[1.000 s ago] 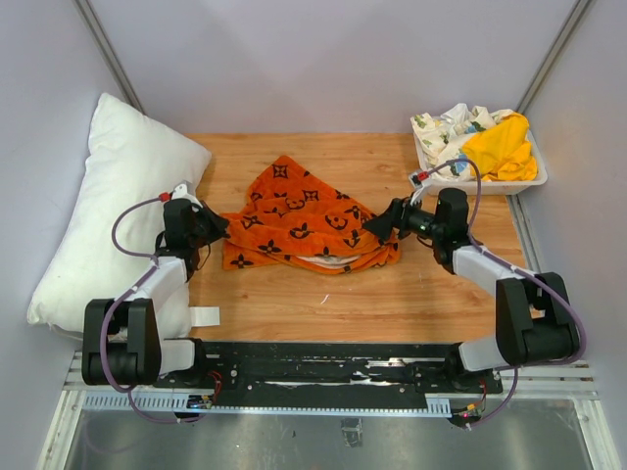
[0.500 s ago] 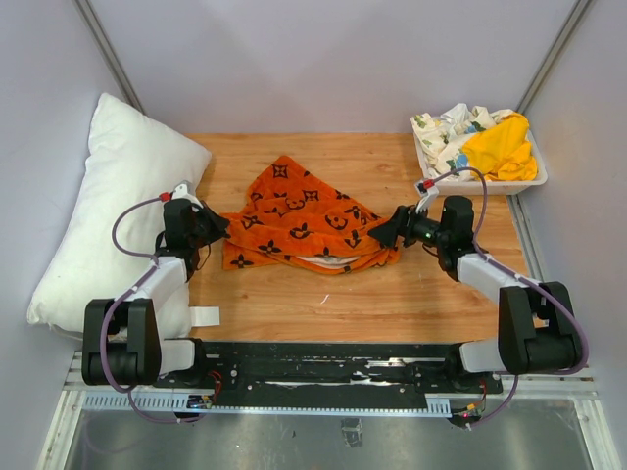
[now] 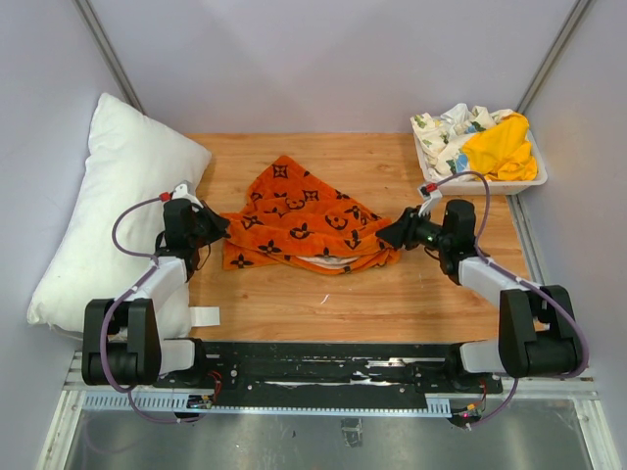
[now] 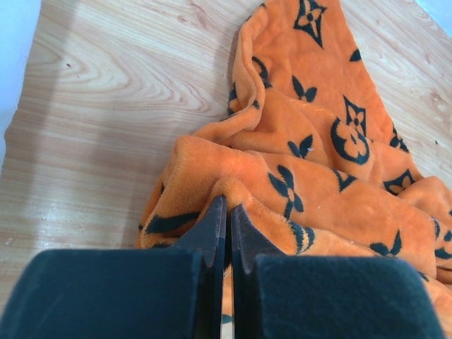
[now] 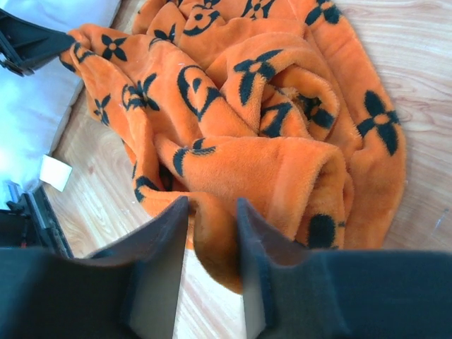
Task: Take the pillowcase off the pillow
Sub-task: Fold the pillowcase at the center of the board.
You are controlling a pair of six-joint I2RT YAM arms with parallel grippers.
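Note:
The orange pillowcase [image 3: 299, 220] with black motifs lies crumpled in the middle of the wooden table, apart from the pillow. The plump white pillow [image 3: 108, 196] leans against the left wall, beside my left arm. My left gripper [image 3: 217, 225] is at the case's left corner, its jaws [image 4: 227, 208] pressed together on an edge of the orange pile [image 4: 318, 141]. My right gripper [image 3: 384, 235] is at the case's right end. In the right wrist view its fingers [image 5: 212, 212] pinch a thick fold of the orange fabric [image 5: 233, 92] well above the wood.
A white tray [image 3: 534, 181] at the back right holds a yellow cloth [image 3: 500, 147] and a white floral-print cloth [image 3: 446, 127]. A small white paper tag [image 3: 205, 315] lies on the table near the left arm. Grey walls close in the table on three sides.
My right arm has drawn a little to the right and its jaws have closed from wide open onto a fold of the pillowcase. The left arm and the pillow have not moved.

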